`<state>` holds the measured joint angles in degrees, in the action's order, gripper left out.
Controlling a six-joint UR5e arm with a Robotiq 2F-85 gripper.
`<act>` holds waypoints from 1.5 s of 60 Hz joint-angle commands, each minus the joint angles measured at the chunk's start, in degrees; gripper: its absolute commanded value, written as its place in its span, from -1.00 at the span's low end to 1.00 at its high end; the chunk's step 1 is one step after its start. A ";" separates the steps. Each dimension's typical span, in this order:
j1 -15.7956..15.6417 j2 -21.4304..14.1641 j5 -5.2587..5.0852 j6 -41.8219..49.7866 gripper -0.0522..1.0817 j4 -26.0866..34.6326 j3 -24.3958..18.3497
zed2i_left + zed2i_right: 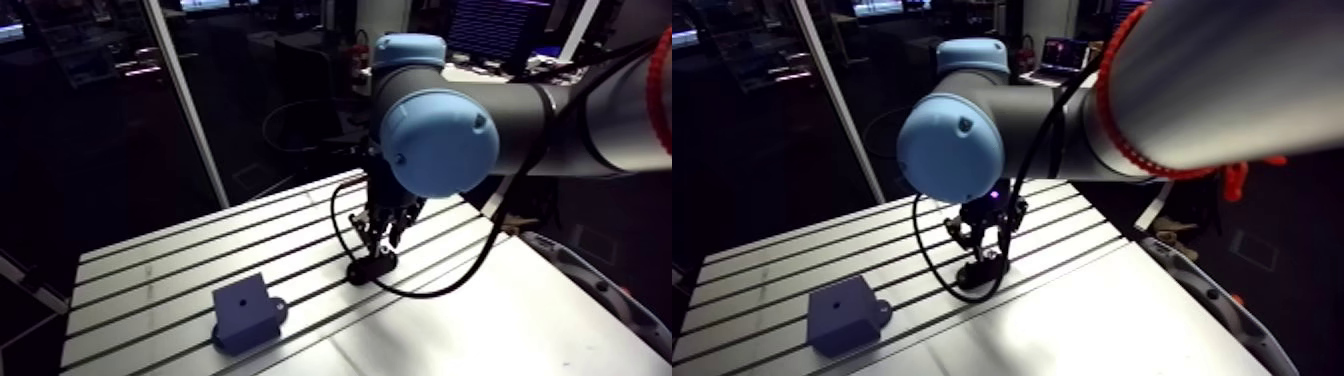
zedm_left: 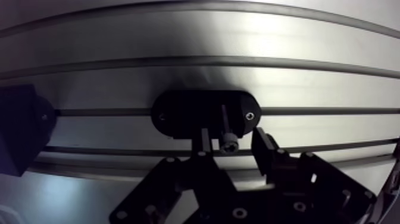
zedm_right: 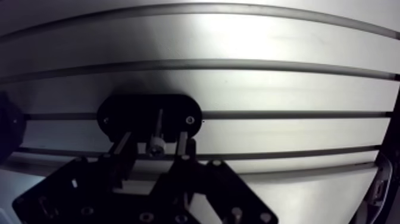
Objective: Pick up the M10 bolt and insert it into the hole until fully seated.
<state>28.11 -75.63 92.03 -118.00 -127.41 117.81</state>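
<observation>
Where the gripper (image 2: 231,137) comes down to the table, its two black fingers (image 2: 205,142) stand spread, one on either side of the bolt, with a gap showing on each side.

Item 1: bolt (image 2: 227,127). Slim grey shank and a round socket head with a pale rim. The head is nearest the gripper and the shank runs away from it over the holder. Whether the bolt lies flat or stands in the holder cannot be told.

Item 2: holder (image 2: 184,113). Black oval plate with a small screw at each end, sitting across one slot of the table, under and just ahead of the fingers.

Item 3: table (image 2: 238,53). Bright aluminium with long parallel slots, bare metal beyond the holder.

Item 4: block (image 1: 243,312). Blue-grey, boxy, with a low flange at its foot and one small hole (image 1: 243,297) in its upper face. It stands well apart from the holder, to one side of the gripper.
</observation>
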 commanded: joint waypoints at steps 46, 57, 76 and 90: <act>0.02 -0.17 0.12 0.00 0.21 0.09 0.10; 0.02 -0.17 0.03 0.00 0.23 0.09 0.18; 0.02 -0.10 0.03 -0.08 0.30 0.09 0.18; 0.02 -0.08 -0.04 -0.09 0.35 0.09 0.19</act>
<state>28.13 -75.74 92.06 -118.05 -127.31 118.02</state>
